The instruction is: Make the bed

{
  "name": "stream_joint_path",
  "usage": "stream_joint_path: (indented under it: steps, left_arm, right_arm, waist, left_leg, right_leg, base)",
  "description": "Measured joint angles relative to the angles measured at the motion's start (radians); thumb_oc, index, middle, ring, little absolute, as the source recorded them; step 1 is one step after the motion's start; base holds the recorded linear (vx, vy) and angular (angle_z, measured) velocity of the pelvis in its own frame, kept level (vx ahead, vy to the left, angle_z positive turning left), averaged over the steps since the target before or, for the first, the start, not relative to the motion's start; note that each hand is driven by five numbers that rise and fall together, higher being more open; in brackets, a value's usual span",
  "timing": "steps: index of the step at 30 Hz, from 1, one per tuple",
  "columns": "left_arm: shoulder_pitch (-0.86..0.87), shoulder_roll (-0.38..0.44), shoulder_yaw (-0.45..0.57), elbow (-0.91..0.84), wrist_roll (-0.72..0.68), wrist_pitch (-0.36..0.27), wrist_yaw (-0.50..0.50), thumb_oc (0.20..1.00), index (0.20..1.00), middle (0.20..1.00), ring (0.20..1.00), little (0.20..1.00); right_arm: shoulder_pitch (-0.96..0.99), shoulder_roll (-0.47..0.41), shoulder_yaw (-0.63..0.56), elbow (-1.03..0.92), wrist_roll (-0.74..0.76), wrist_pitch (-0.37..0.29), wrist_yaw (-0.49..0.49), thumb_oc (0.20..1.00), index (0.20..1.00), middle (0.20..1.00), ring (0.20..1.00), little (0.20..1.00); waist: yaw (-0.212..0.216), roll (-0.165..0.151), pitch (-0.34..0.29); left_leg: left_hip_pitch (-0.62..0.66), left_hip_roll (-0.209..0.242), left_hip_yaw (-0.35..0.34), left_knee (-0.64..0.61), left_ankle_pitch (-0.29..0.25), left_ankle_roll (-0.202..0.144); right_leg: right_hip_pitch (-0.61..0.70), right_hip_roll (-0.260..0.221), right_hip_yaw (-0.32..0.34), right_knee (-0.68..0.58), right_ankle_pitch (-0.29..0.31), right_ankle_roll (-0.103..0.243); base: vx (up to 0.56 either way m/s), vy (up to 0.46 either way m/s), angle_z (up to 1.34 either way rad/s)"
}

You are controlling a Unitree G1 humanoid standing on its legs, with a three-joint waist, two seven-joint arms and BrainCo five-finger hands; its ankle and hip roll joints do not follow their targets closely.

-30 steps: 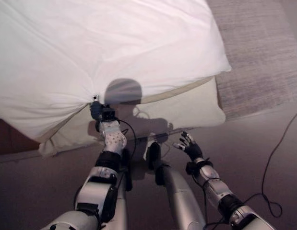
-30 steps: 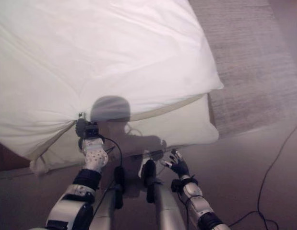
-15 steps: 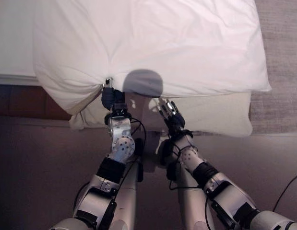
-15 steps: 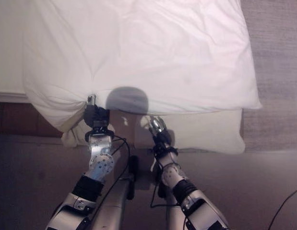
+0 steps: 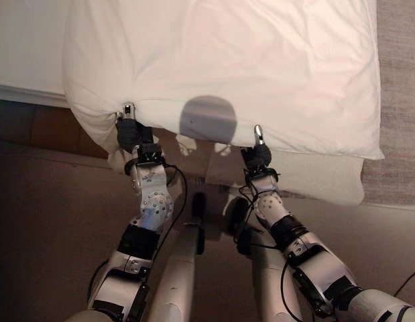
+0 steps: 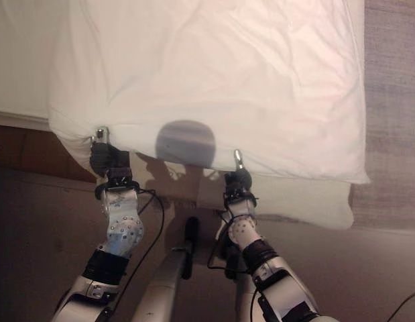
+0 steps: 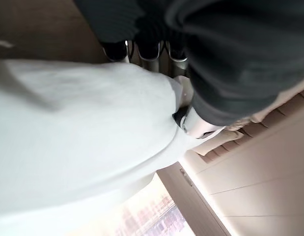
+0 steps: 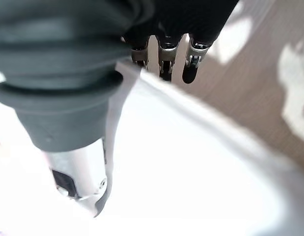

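The white duvet is spread over the bed — its near edge is pinched by the left hand, while the right hand is still open, well apart along that edge.

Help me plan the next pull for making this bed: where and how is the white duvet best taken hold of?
Grip the white duvet along its near hem, coming from the bed's foot side below. That edge overhangs the mattress, so fingers can slip beneath while the thumb clamps above. The left hand and right hand already sit there, spaced apart; likely a wider spacing toward the corners would pull more evenly.
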Motion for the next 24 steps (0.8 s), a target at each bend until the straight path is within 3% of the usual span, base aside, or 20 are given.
stream_joint_path:
  steps: [7,11,24]
  left_arm:
    - [0.009,0.014,0.041,-0.003,0.085,0.001,0.091,0.200,0.200,0.200,0.200,0.200]
    - [0.010,0.027,0.062,-0.003,0.123,0.002,0.129,0.200,0.200,0.200,0.200,0.200]
    - [-0.003,0.019,0.068,-0.002,0.123,0.002,0.150,0.200,0.200,0.200,0.200,0.200]
  right_arm:
    - [-0.016,-0.048,-0.083,-0.055,-0.021,-0.054,-0.056,1.000,1.000,1.000,1.000,1.000]
    - [-0.021,-0.083,-0.092,-0.044,-0.058,-0.051,-0.089,1.000,1.000,1.000,1.000,1.000]
    - [-0.067,-0.127,-0.195,-0.007,-0.082,-0.050,-0.128,1.000,1.000,1.000,1.000,1.000]
  waist:
    - [-0.002,0.003,-0.001]
    - [-0.001,0.004,-0.001]
    - [-0.005,0.006,-0.001]
  left_leg:
    - [0.004,0.001,0.006,-0.009,0.000,0.000]
    - [0.004,0.005,0.025,-0.015,0.000,0.000]
    - [-0.004,0.006,0.030,-0.020,0.000,0.000]
  right_leg:
    - [-0.003,0.000,0.002,-0.001,-0.002,0.000]
    - [-0.015,-0.002,0.008,0.002,-0.003,-0.002]
    - [-0.035,-0.002,0.012,0.016,-0.008,-0.009]
  base:
    - [0.02,0.004,-0.01]
    - [0.00,0.003,-0.10]
    - [0.00,-0.001,-0.01]
